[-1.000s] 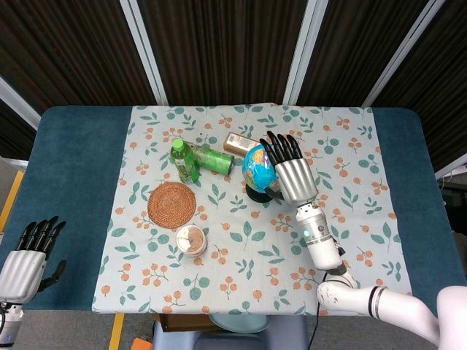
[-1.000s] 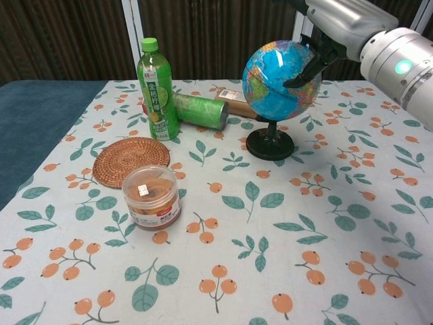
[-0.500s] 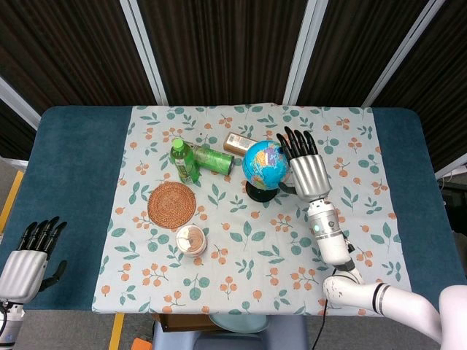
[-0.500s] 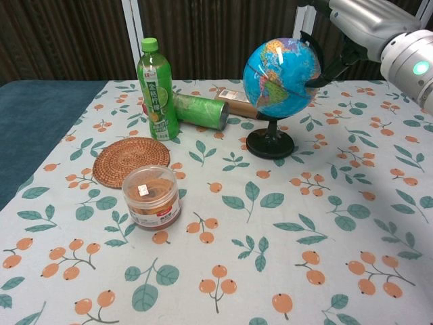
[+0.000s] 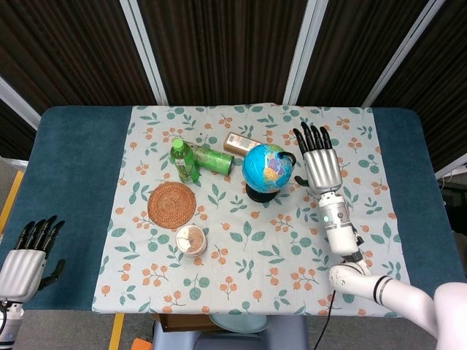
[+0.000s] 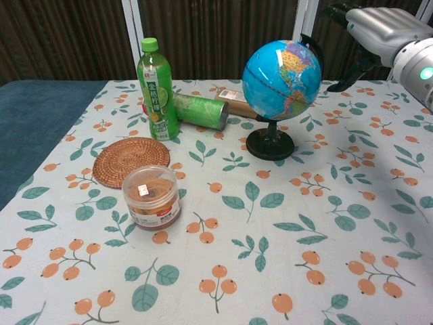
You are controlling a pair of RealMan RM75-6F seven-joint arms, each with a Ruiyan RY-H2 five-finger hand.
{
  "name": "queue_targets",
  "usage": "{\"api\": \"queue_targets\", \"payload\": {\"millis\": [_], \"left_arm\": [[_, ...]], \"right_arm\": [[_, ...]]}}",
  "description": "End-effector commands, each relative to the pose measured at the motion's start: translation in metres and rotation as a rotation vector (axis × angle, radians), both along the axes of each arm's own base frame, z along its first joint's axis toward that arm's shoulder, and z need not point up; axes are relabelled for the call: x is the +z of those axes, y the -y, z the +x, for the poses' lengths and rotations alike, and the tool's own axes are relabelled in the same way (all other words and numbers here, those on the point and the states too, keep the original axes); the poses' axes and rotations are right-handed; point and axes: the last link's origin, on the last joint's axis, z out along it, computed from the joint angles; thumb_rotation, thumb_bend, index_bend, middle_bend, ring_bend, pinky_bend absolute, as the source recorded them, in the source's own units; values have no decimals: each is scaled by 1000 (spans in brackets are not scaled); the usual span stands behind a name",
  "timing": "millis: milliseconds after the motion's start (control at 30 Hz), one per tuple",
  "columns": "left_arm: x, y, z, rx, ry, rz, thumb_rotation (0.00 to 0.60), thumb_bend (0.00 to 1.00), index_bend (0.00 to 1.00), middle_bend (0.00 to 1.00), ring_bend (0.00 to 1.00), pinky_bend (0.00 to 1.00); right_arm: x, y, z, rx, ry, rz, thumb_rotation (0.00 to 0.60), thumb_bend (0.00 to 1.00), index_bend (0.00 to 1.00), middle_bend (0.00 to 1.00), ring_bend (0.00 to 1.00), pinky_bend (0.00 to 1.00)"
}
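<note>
I see my right hand (image 5: 319, 162) raised over the floral tablecloth (image 5: 365, 219), fingers (image 5: 312, 136) straight and spread, holding nothing. The desk globe (image 5: 267, 168) stands upright on its black base just to the left of this hand, close but apart from it; in the chest view a clear gap shows between the sphere (image 6: 281, 70) and the hand (image 6: 371, 28).

Beyond the globe, further left of the right hand, a brown box (image 5: 239, 144) lies flat, and a green can (image 5: 213, 158) lies on its side touching or nearly touching the upright green tea bottle (image 5: 183, 160). Nearer to me than the bottle lies a round woven coaster (image 5: 174, 205), and nearer again stands a small clear-lidded jar (image 5: 192, 240) with brown contents.

My left hand (image 5: 23, 261) sits well apart from all of these, off the tablecloth at the near left corner, over the blue table (image 5: 73, 182). Its fingers (image 5: 38, 232) are extended and slightly apart, with nothing in them.
</note>
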Motion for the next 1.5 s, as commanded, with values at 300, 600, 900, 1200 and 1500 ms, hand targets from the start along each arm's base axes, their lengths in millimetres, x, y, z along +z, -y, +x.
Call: {"api": "queue_targets", "payload": {"millis": [300,600,900,1200,1500], "left_arm": [[0,0,0,4,2,-1,600,429,0,0,0,0],[-2,1,1,1,3,-12,600,429,0,0,0,0],[6,3,0,1,13,8,600,429,0,0,0,0],[8,5,-1,2,11,10,600,429,0,0,0,0],[4,3,-1,6,8,1,600,430,0,0,0,0]], "right_arm": [[21,-67,0,130,31,88,600,178,0,0,0,0],[3,-67,53,246,106,86,600,178,0,0,0,0],[-25,-43,76,191,61,75,600,178,0,0,0,0],[-26,-40,71,172,41,65,600,178,0,0,0,0],[-19,-34,60,136,27,53,600,178,0,0,0,0]]}}
